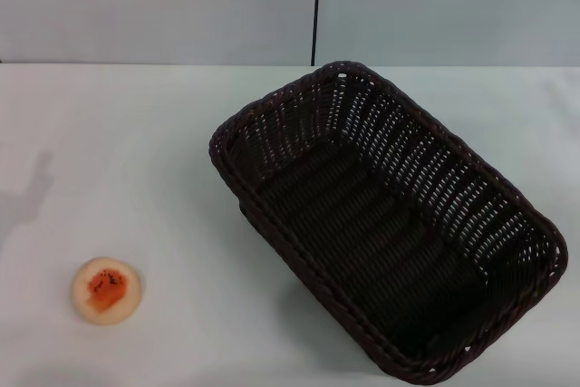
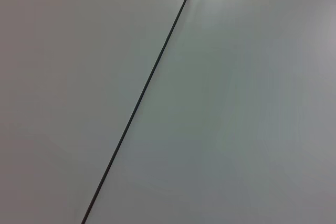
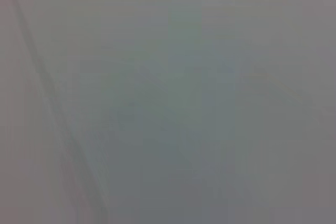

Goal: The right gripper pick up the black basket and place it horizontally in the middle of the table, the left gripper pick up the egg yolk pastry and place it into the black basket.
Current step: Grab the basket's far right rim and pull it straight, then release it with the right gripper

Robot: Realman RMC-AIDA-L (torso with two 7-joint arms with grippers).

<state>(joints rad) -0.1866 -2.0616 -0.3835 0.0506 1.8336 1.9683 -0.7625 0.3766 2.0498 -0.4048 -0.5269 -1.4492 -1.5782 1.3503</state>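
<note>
The black basket (image 1: 390,224) lies on the white table (image 1: 163,160) at the right of the head view, set at a slant, with one corner toward the far middle and another at the near right. It is empty. The egg yolk pastry (image 1: 107,290) lies on the table at the near left, well apart from the basket. Neither gripper shows in any view. The left wrist view shows only a plain grey surface with a thin dark seam (image 2: 142,93). The right wrist view shows only a blurred grey surface.
A grey wall with a dark vertical seam (image 1: 317,6) stands behind the table's far edge. A faint shadow (image 1: 32,192) falls on the table at the far left. White tabletop lies between the pastry and the basket.
</note>
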